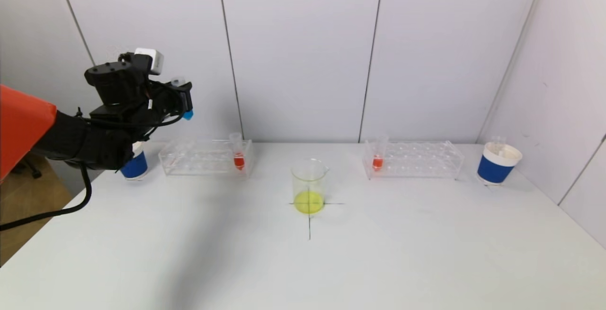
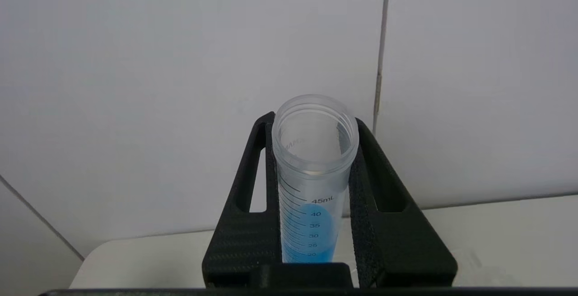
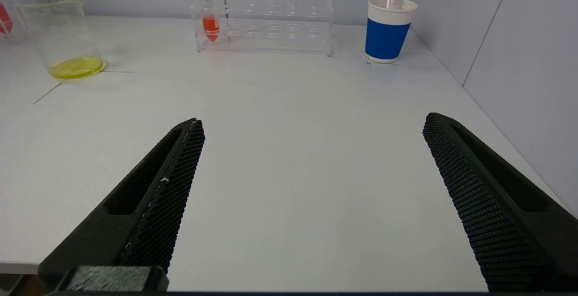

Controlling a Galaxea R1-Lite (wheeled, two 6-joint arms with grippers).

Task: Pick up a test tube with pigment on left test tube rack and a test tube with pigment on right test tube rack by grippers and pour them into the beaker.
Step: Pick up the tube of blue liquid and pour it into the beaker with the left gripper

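Note:
My left gripper (image 1: 182, 98) is raised high at the far left, above the left rack (image 1: 199, 157). It is shut on a clear graduated test tube (image 2: 307, 223) holding blue pigment, whose blue tip (image 1: 188, 115) pokes out below the fingers. One red-pigment tube (image 1: 238, 157) stands at the left rack's right end. Another red tube (image 1: 378, 159) stands at the left end of the right rack (image 1: 426, 159). The glass beaker (image 1: 308, 184), with yellow liquid in it, stands mid-table on a drawn cross. My right gripper (image 3: 314, 122) hangs open over the near right table, outside the head view.
A blue paper cup (image 1: 135, 166) stands left of the left rack, partly behind my left arm. A second blue cup (image 1: 499, 163) with an empty tube in it stands right of the right rack. Walls close in behind and on the right.

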